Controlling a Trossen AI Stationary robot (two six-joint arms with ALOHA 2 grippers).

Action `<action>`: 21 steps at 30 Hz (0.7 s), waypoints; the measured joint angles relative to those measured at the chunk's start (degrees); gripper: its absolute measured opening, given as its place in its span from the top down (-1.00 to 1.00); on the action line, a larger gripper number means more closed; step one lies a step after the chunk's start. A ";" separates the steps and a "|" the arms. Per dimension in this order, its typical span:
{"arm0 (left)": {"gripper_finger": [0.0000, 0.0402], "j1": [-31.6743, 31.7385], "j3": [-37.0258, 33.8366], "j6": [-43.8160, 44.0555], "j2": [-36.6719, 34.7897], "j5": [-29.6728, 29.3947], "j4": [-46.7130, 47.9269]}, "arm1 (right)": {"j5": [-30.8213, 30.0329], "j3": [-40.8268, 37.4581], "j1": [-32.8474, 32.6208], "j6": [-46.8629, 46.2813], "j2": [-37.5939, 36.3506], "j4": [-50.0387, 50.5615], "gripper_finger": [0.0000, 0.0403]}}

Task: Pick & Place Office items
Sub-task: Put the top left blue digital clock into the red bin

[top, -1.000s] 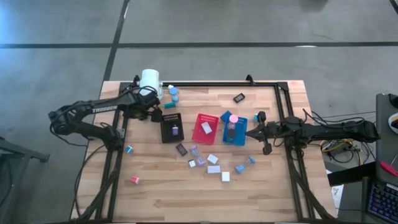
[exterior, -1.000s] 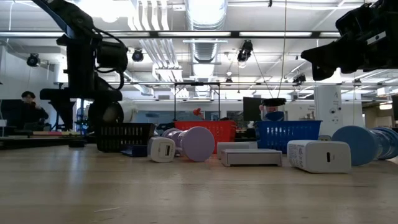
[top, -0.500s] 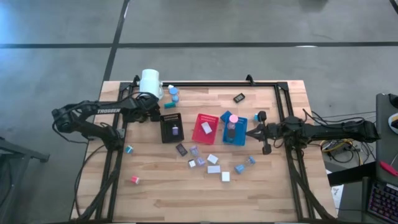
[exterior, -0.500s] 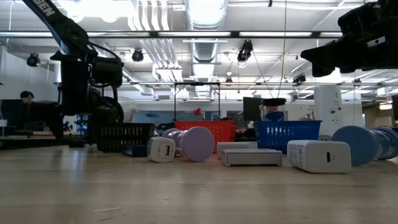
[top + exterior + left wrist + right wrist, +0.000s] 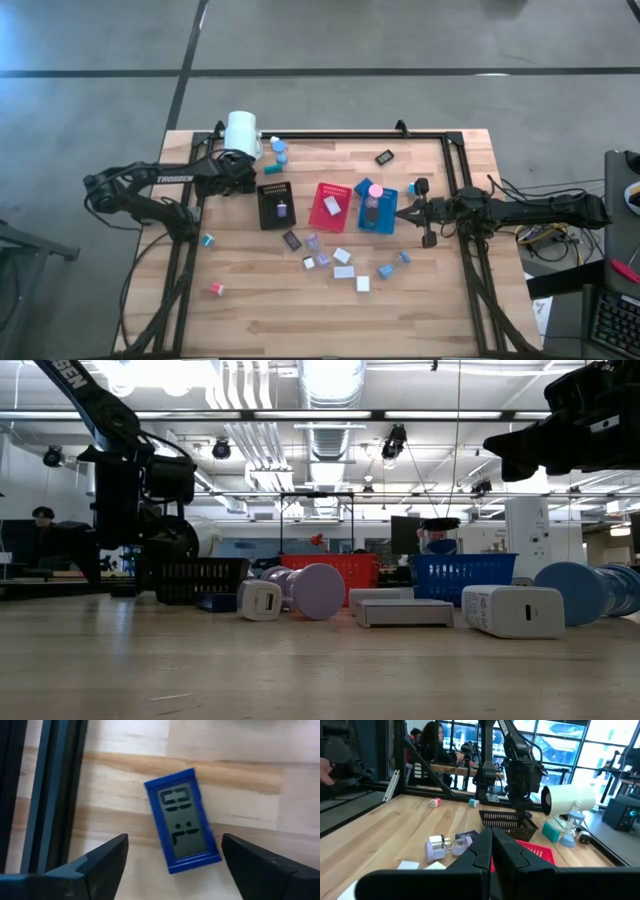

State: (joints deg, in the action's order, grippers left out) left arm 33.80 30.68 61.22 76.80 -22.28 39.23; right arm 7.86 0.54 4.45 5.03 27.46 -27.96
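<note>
Left gripper (image 5: 172,857) hangs with jaws spread wide over a small blue clock (image 5: 182,827), grey display up, flat near the worktop's (image 5: 260,310) left edge, while the right gripper (image 5: 402,212) waits, jaws closed.

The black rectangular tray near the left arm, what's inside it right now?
In the high view the black rectangular tray holds one small lavender-and-white piece on its dark floor. From table height its slatted wall hides the inside, so anything lying flat there cannot be seen.
</note>
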 joint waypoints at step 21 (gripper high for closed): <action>0.25 -2.48 -3.12 -5.68 -0.17 0.59 -6.33 | -0.09 0.00 -0.02 -0.09 0.00 -0.22 0.96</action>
State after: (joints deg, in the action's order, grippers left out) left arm 31.32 27.57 55.54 76.63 -21.69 32.90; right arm 7.77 0.54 4.43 4.94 27.46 -28.18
